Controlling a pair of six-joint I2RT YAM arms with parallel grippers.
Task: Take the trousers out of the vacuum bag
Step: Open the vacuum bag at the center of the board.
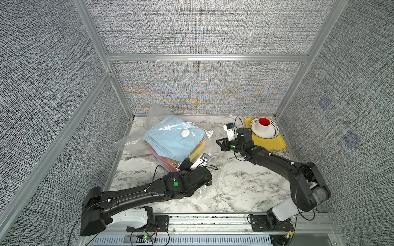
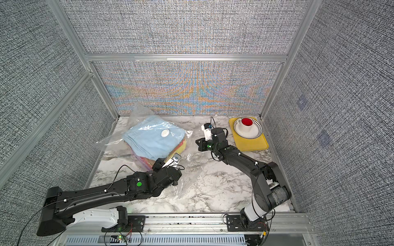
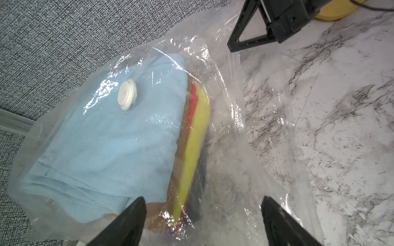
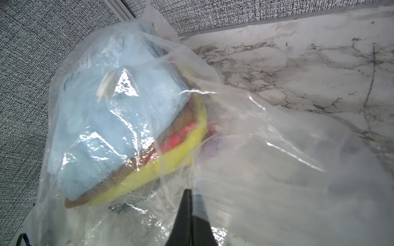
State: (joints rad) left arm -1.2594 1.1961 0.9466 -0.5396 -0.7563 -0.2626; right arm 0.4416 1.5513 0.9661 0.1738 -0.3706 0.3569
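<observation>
**Bright, even light; glare and moiré**

Soft overhead light leaves only faint shadows on the table [image 1: 234, 191]. White glare streaks the bag [image 3: 223, 106]. In both top views the back wall [image 1: 202, 89] shimmers with coloured moiré and the posts [image 1: 92, 32] bow near the edges.

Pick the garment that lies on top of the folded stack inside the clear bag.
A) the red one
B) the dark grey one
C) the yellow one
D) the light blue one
D: in both top views the light blue garment is uppermost in the stack, directly under the white valve disc of the vacuum bag. Yellow and red layers show only at the edge beneath it.
</observation>
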